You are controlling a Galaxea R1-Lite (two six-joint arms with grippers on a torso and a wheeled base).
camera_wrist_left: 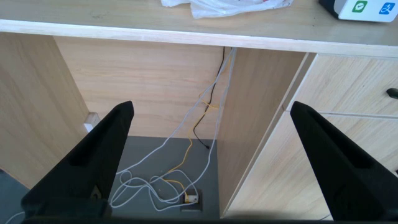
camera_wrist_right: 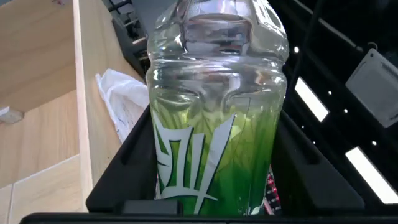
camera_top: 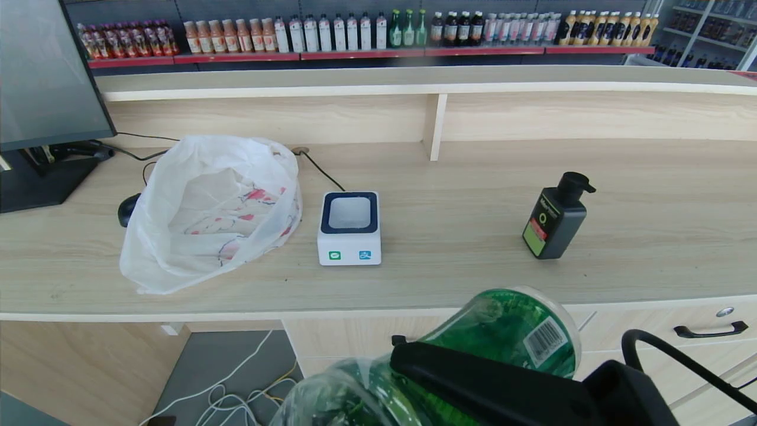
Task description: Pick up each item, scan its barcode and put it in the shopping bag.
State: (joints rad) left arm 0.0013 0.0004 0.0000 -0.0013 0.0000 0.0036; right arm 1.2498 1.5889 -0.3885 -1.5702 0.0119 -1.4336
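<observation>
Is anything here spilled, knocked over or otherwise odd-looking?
Nothing is spilled or broken. The green bottle lies sideways, but only because the right gripper is shut on it. The shopping bag slumps open on the counter, and the pump bottle stands on its base, right of the scanner.

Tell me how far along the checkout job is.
Done: nothing clearly bagged; contents of the white plastic shopping bag are unclear. In hand: the right claw grips a clear green-labelled bottle, not yet over the white square scanner. Left: scan and bag it, then the dark pump bottle.
</observation>
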